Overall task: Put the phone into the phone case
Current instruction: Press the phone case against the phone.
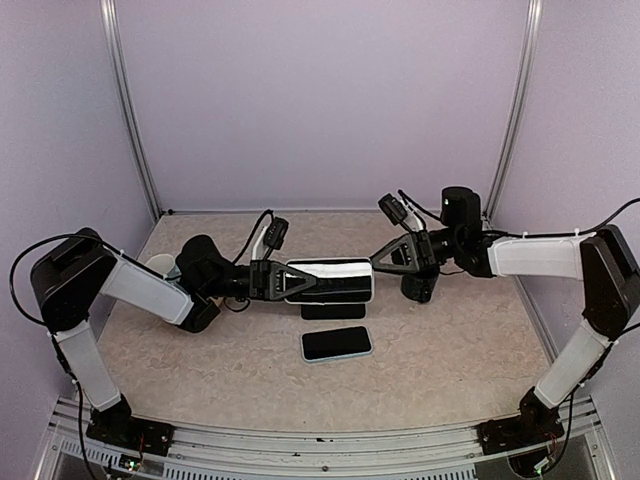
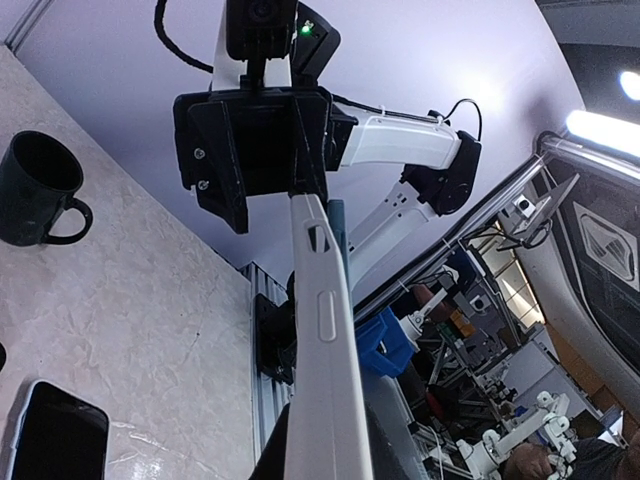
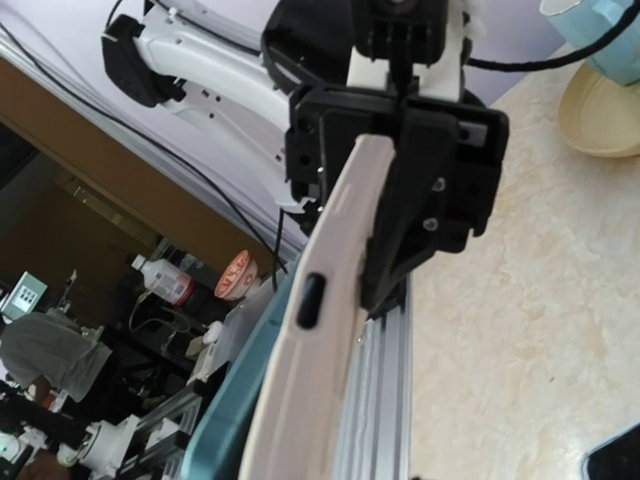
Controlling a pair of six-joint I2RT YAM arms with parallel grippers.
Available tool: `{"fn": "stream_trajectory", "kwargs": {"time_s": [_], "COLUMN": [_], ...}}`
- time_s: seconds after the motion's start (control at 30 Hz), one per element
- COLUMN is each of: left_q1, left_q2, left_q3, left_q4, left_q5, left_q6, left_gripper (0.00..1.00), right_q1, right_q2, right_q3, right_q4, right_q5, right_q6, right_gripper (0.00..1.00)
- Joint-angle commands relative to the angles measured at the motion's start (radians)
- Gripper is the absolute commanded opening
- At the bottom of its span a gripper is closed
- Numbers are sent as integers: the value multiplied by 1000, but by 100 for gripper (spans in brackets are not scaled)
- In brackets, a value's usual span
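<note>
The left gripper (image 1: pixel 300 281) is clamping one short end of the phone case (image 1: pixel 330 280) and the right gripper (image 1: pixel 384 262) is part open around the other. The case is hanging in the air between them, lying lengthwise across the table (image 1: pixel 200 370). Both wrist views are showing it edge-on, pale rim and button cut-outs toward the lens, so I cannot tell for certain which way its open side is facing. The phone (image 1: pixel 337 343) is lying flat with its dark screen up, just on the near side of the case and below it, and no finger is touching it.

My reading is that the case is being passed from the left gripper to the right. One arm will have to let go, and it should do so only while the other is gripping firmly. The shell looks thin and will probably flex, so the two arms should be travelling together, neither pulling nor twisting. Setting the case down open side up beside the phone looks the safest course.

A dark mug (image 1: pixel 418 288) is standing close under the right wrist, and a light blue cup (image 3: pixel 600 45) is sitting behind the left arm. Both deserve a wide berth.
</note>
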Motion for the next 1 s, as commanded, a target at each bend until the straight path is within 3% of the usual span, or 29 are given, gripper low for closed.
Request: {"fn": "stream_trajectory", "kwargs": {"time_s": [0.0, 0.3, 0.63, 0.97], "left_q1": [-5, -1, -2, -2], "left_q2": [-13, -18, -28, -58], "left_q3": [30, 22, 26, 21], "left_q4": [11, 3, -61, -152], "left_q5": [-24, -38, -53, -92], "left_q6": [20, 22, 67, 132], "left_gripper": [0, 0, 0, 0], "right_q1": [28, 36, 61, 61], "right_q2": [-63, -69, -33, -9], "right_q3": [-25, -54, 18, 55], "right_q4": [100, 210, -80, -220], "right_q5": [-69, -94, -32, -4], "right_q6": [48, 134, -57, -147], "right_gripper": [36, 36, 33, 13]}}
